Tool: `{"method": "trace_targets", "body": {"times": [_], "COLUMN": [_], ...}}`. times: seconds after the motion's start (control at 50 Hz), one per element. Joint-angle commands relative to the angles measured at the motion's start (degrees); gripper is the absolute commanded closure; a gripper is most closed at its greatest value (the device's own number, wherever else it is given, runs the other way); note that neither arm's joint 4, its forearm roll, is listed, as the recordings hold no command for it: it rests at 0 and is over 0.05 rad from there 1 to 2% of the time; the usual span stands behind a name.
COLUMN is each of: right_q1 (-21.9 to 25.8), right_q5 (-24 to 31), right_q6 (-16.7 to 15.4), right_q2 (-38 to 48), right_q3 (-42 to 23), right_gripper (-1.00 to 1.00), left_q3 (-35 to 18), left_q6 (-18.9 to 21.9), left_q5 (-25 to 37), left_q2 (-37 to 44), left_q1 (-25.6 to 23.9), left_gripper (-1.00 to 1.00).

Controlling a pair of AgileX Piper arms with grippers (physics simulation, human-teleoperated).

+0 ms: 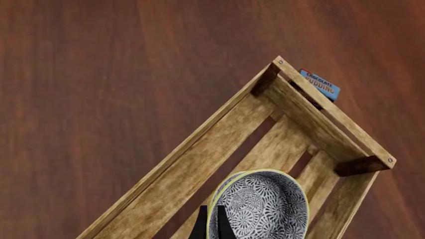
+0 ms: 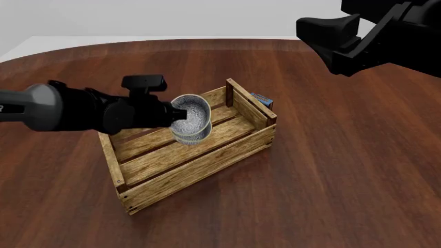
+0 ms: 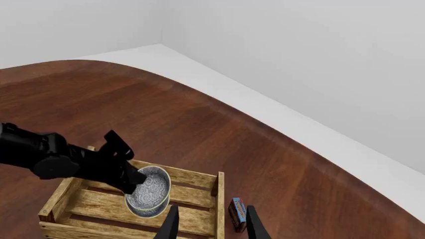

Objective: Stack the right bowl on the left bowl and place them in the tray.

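Two bowls are here, nested so closely they read almost as one: the right bowl sits inside the left bowl, and only a doubled rim in the left wrist view tells them apart. There is one tray, a slatted wooden crate lying at the middle of the dark wooden counter, and one small blue box on the counter just outside the tray's short wall at about 2 o'clock from the tray's centre. The left end effector is clenched on the rim of the stacked bowls, its two dark fingers pinching the edge, and it holds the pair tipped on their side above the tray's floor, patterned insides facing toward 3 o'clock. From the front, the stack hangs over the far half of the tray, toward its 1 o'clock corner, and I cannot tell whether the lower rim touches the slats. Nothing else lies in the tray; bare slats show beneath the bowls. The right end effector is up high at the 2 o'clock side of the counter, well apart from the tray, its fingers spread with nothing between them.
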Motion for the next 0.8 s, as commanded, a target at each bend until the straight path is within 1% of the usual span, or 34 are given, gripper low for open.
{"method": "trace_targets", "body": {"times": [0.02, 0.22, 0.8], "right_q1": [0.0, -0.1, 0.0], "right_q5": [0.0, 0.0, 0.1], "right_q6": [0.0, 0.0, -0.1], "right_q2": [-0.1, 0.0, -0.1], "right_q3": [0.0, 0.0, 0.0], "right_gripper": [-1.0, -1.0, -1.0], "left_q3": [-0.4, -0.7, -0.6], "left_q6": [0.2, 0.5, 2.1], "left_q5": [-1.5, -2.8, -3.0], "left_q2": [1.7, 4.2, 6.2], "left_q1": [0.3, 0.7, 1.9], "left_gripper": [1.0, 1.0, 1.0]}}
